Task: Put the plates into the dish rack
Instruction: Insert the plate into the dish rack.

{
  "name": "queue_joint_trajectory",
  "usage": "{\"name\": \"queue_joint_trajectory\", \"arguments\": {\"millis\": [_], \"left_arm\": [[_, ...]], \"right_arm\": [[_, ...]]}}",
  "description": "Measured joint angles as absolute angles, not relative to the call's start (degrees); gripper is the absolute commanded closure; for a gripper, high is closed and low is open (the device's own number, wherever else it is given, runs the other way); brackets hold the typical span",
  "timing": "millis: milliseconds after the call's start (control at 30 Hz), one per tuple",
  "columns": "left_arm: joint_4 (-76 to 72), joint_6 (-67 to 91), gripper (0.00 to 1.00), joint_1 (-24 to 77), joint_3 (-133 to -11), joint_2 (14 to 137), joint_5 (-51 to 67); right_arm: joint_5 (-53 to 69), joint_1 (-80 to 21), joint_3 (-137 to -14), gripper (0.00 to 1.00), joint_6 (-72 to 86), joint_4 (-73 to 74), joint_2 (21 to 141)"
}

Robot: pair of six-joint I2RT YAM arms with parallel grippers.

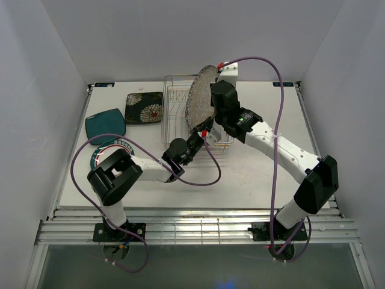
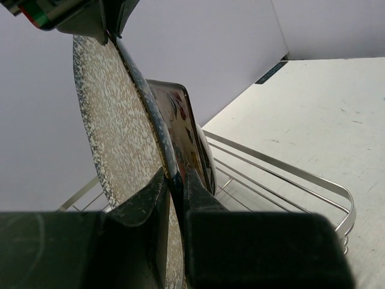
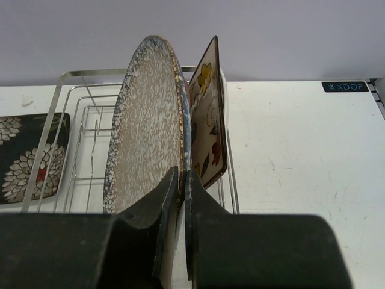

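The large grey speckled plate (image 1: pixel 198 102) (image 2: pixel 114 108) (image 3: pixel 147 120) stands on edge over the silver wire dish rack (image 1: pixel 174 90) (image 2: pixel 337 192) (image 3: pixel 66 75). My left gripper (image 1: pixel 197 137) (image 2: pixel 174 174) is shut on its lower near rim. My right gripper (image 1: pixel 213 71) (image 3: pixel 183 174) is shut on its upper rim. Just right of it, a cream floral square plate (image 3: pixel 210 120) (image 2: pixel 180 126) stands upright in the rack, with a pale plate rim (image 3: pixel 224 78) behind. Whether the speckled plate rests on the wires is hidden by the fingers.
Left of the rack a black floral square plate (image 1: pixel 144 107) (image 3: pixel 30 156) lies flat, with a teal plate (image 1: pixel 105 123) nearer the left edge. A white teal-rimmed plate (image 1: pixel 99 153) sits partly under my left arm. The rack's left rows hold no plates.
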State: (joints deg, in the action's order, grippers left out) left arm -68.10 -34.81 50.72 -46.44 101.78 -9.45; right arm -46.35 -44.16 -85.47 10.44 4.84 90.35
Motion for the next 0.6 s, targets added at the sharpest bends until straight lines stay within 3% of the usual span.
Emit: {"name": "queue_joint_trajectory", "arguments": {"millis": [600], "left_arm": [[-67.22,-29.95,1.0,48.75,-49.56,101.23,-6.85]], "right_arm": [[-49.8,-45.04,-91.55,0.92,2.2,2.81,93.95]]}}
